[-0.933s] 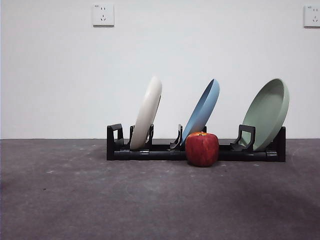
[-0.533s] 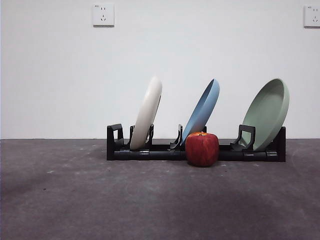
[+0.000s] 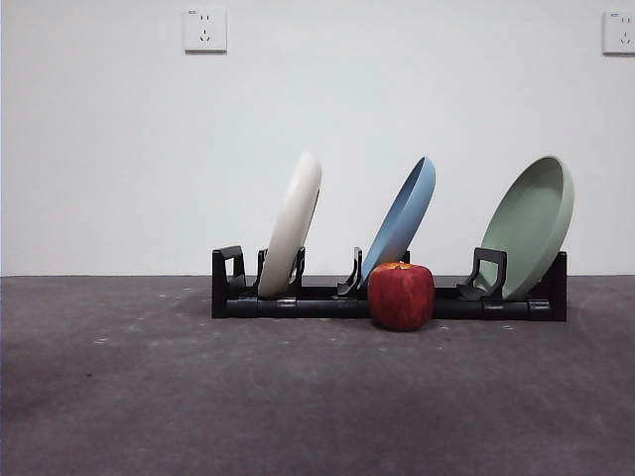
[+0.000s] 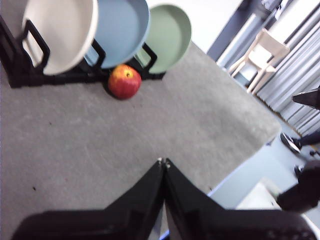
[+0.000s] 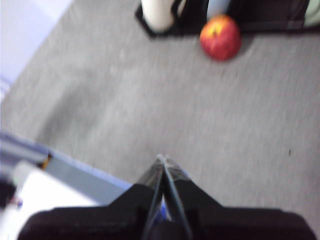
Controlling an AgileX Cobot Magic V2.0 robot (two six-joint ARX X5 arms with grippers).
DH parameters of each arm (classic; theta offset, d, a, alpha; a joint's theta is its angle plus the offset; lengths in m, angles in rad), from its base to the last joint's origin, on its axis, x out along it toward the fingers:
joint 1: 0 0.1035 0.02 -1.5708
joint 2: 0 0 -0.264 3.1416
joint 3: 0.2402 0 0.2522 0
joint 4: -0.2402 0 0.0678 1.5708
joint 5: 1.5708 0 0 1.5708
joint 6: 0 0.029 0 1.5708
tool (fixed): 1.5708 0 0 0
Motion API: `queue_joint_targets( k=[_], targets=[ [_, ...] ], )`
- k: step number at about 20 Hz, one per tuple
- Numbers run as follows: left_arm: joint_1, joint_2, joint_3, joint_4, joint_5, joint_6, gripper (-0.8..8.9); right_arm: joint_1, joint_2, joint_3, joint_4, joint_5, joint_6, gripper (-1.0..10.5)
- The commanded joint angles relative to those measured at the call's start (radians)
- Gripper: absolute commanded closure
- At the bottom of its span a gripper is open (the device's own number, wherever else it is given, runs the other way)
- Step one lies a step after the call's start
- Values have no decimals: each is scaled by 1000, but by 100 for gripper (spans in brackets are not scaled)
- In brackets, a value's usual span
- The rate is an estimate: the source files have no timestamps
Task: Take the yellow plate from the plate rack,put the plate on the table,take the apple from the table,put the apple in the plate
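Observation:
The yellow plate (image 3: pixel 294 222), cream-coloured, leans in the left slot of the black plate rack (image 3: pixel 317 297); it also shows in the left wrist view (image 4: pixel 60 30) and in part in the right wrist view (image 5: pixel 159 12). The red apple (image 3: pixel 401 295) stands on the table (image 3: pixel 198 397) just in front of the rack's middle, also in the wrist views (image 4: pixel 124 82) (image 5: pixel 220 37). My left gripper (image 4: pixel 163 162) is shut and empty, well back from the rack. My right gripper (image 5: pixel 161 159) is shut and empty, also far from the apple. Neither shows in the front view.
A blue plate (image 3: pixel 402 220) leans in the rack's middle slot and a pale green plate (image 3: pixel 536 224) in its right slot. The table's edge (image 4: pixel 235 172) lies close to both grippers. A chair (image 4: pixel 260 55) stands beyond the table.
None in the front view; the plates, rack and apple stand as before.

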Motion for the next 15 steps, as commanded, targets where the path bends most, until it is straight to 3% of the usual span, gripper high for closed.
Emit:
queue_joint_targets(
  k=[1, 3, 4, 7, 8, 15],
  targets=[
    [-19, -1, 0, -14, 4, 42, 817, 18, 3, 7, -42, 2, -76, 955],
    [-30, -1, 0, -14, 2, 42, 807, 23, 3, 7, -40, 4, -77, 925],
    [-36, -1, 0, -14, 0, 42, 737, 23, 3, 7, -38, 5, -77, 842],
    [-38, 0, 1, -13, -5, 35, 272, 23, 10, 7, -39, 5, -72, 395],
    [-38, 0, 1, -13, -4, 35, 243, 23, 12, 7, -39, 5, -61, 292],
    [-38, 5, 1, -6, -7, 33, 243, 23, 32, 7, -39, 4, -57, 285]
  ],
)
